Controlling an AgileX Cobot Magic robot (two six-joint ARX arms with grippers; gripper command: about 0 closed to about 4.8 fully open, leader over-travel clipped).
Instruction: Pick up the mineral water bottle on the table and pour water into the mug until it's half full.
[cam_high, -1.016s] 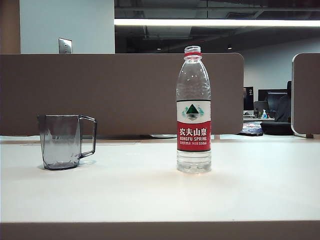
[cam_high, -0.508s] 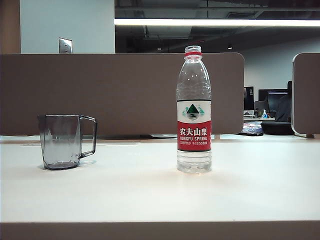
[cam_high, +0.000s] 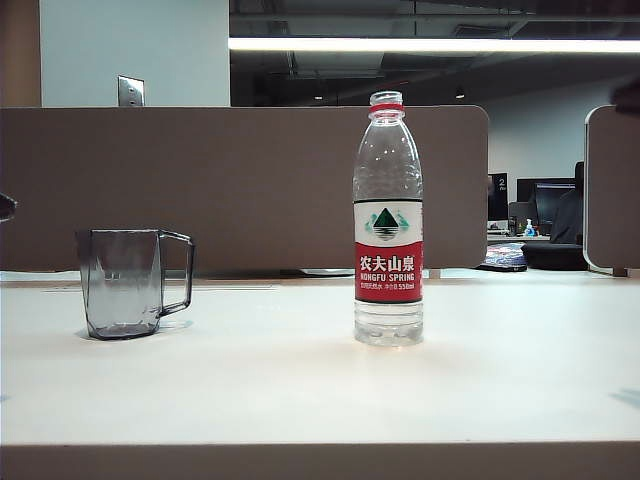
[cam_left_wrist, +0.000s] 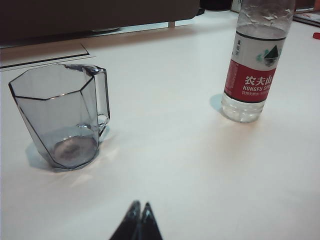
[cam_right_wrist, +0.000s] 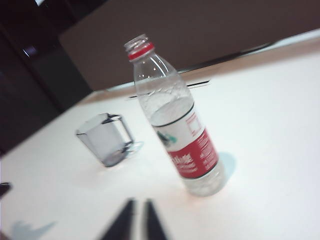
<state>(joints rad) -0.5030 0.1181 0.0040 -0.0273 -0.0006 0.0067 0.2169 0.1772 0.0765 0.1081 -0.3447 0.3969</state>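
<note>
The mineral water bottle (cam_high: 388, 220) stands upright and uncapped near the middle of the table (cam_high: 300, 390), with clear water (cam_high: 388, 322) showing below its label. The smoky-grey mug (cam_high: 122, 283) stands to its left, handle toward the bottle, and I see no water in it. In the left wrist view my left gripper (cam_left_wrist: 140, 207) is shut with its tips touching, hovering over bare table short of the mug (cam_left_wrist: 60, 115) and the bottle (cam_left_wrist: 255, 65). In the right wrist view my right gripper (cam_right_wrist: 140, 205) is slightly open and holds nothing, short of the bottle (cam_right_wrist: 175, 120) with the mug (cam_right_wrist: 106, 137) behind it.
A brown partition (cam_high: 240, 185) runs behind the table. A dark sliver of the left arm (cam_high: 5, 207) shows at the exterior view's left edge, and a bit of the right arm (cam_high: 628, 95) at its upper right edge. A small red object (cam_left_wrist: 316, 35) lies past the bottle.
Dark parts of both arms have entered the exterior view at its left and upper right edges, with a faint shadow at the lower right. Bottle and mug have not moved.
</note>
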